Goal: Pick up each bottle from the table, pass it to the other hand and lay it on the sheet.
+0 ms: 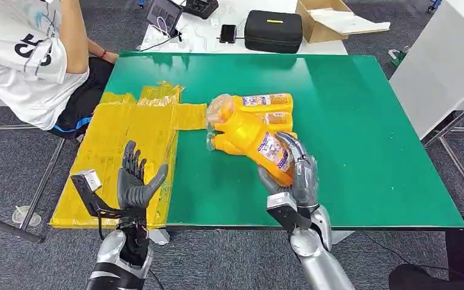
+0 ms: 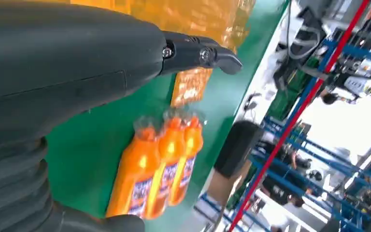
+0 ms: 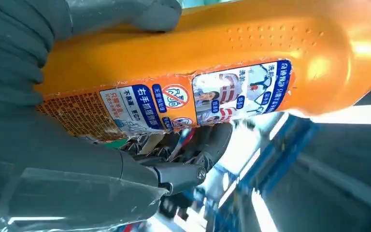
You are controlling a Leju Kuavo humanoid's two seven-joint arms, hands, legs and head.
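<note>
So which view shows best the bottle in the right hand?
The right wrist view: the held bottle is close, its label readable. The head view shows it whole in the right hand. The left wrist view shows three bottles, grip unclear.

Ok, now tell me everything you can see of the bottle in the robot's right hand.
The bottle is bright orange, glossy plastic by the look of it, with a patch of raised dots on its side and a printed label in orange, blue and white carrying small pictures and text. The right hand grips its base end, fingers wrapped around the body. It is tilted, its clear-wrapped cap end pointing toward the yellow sheet. It sits above the green table, overlapping three more orange bottles in the head view; I cannot tell whether it touches them.
</note>
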